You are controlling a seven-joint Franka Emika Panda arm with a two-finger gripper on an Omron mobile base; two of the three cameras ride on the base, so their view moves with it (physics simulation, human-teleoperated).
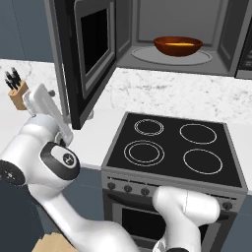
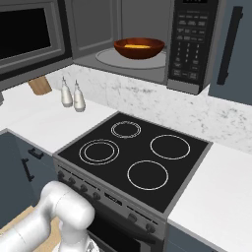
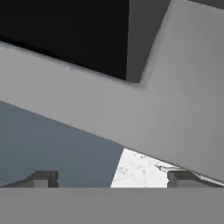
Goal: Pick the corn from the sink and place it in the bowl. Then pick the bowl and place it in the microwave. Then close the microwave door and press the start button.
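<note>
Microwave [image 1: 172, 34]: mounted above the counter, cavity open, grey turntable [image 2: 133, 58] inside. Bowl [image 1: 177, 46]: reddish-brown, sitting on the turntable, roughly centred in the cavity. Corn [image 1: 178, 45]: a yellow-orange shape lying inside the bowl. Microwave door [image 1: 86, 54]: swung wide open to the left, dark glass window facing inward, lower edge hanging over the counter. Gripper [image 3: 111, 178]: jaws spread wide, nothing between them; the hand view looks close up at the grey door frame and dark window, with a patch of speckled backsplash [image 3: 138, 170] beyond. Arm: in the left base view its white hand reaches up beside the outer edge of the door; contact with the door cannot be told. Cooktop [image 2: 135, 157]: black, four rings, below the microwave, oven knobs along its front. Knife block [image 1: 18, 93]: on the counter at far left. Two bottles [image 2: 72, 94]: upright on the counter left of the cooktop. Keypad [image 2: 189, 47]: on the microwave's right side.
</note>
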